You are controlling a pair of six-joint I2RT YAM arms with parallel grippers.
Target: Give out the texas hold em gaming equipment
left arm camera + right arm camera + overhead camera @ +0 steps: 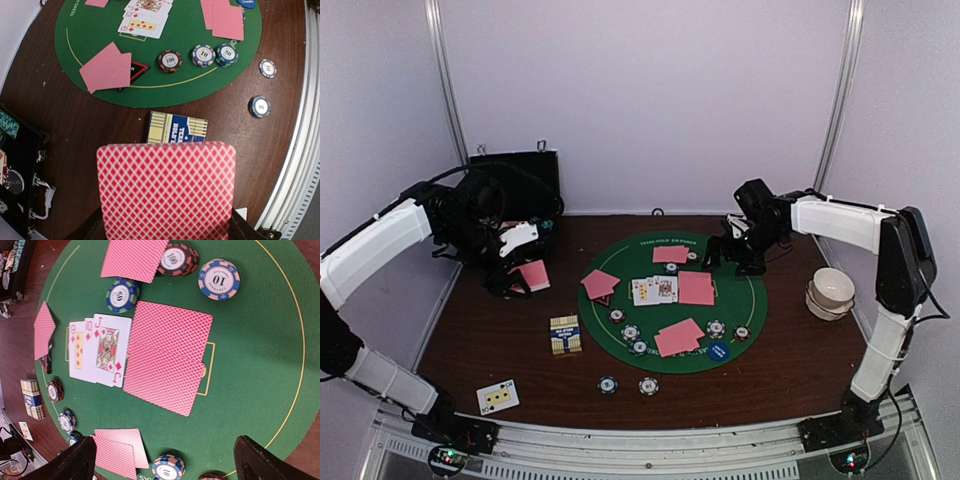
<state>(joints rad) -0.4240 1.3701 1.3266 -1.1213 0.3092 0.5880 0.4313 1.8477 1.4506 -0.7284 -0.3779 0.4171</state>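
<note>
My left gripper [516, 264] is shut on pink-backed playing cards [166, 190] and holds them above the brown table, left of the green mat [752, 292]. On the mat lie face-up cards [653, 290], a pink-backed pile [696, 288], and pink-backed pairs [600, 284] [670, 254] [679, 337]. A red-black triangular marker [137, 70] peeks from under the left pair. Striped chips [203, 55] and a blue disc [718, 351] sit along the mat's near edge. Two chips [608, 385] lie off the mat. My right gripper [170, 465] is open and empty above the mat's far right side.
A yellow-blue card box [565, 334] lies left of the mat. One face-up card [497, 397] lies near the front left edge. The open black case [515, 185] stands at the back left. Stacked white bowls [831, 292] sit at the right.
</note>
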